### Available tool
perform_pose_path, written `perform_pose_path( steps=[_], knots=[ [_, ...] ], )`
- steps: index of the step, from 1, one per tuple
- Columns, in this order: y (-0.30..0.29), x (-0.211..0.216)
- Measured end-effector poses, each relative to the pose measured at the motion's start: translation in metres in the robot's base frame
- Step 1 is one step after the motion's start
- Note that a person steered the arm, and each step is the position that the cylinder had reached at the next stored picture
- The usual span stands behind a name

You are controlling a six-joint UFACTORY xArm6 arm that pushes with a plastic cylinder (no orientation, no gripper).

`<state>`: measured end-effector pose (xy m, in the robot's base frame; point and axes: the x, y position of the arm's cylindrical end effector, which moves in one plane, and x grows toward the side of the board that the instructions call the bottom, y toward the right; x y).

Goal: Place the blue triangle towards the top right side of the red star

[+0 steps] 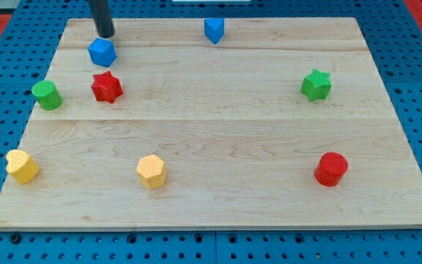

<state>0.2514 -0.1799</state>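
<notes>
Upper left of frame, my tip (105, 34) sits just above the blue cube (102, 52), red star (106, 87) below; no hand fitted, nothing held.

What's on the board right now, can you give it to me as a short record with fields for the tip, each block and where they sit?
tip: my tip, top left, just above the near blue block
near blue block, directly above the red star
red star, left side
far blue block, top centre
green cylinder, left of the star
green star, right side
yellow heart, bottom left
yellow hexagon, bottom centre
red cylinder, bottom right
</notes>
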Motion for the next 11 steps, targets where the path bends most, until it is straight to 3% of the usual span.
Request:
perform_pose_path(
  steps=[1, 2, 3, 5, 6, 8, 9, 10, 11],
  knots=[
    [-0.040, 0.049],
    [-0.015, 0.077],
    [0.048, 0.039],
    [0.270, -0.002],
    [0.275, -0.057],
    [0.092, 0.006],
    [0.059, 0.013],
    [0.111, -0.028],
    [0.064, -0.053]
  ],
)
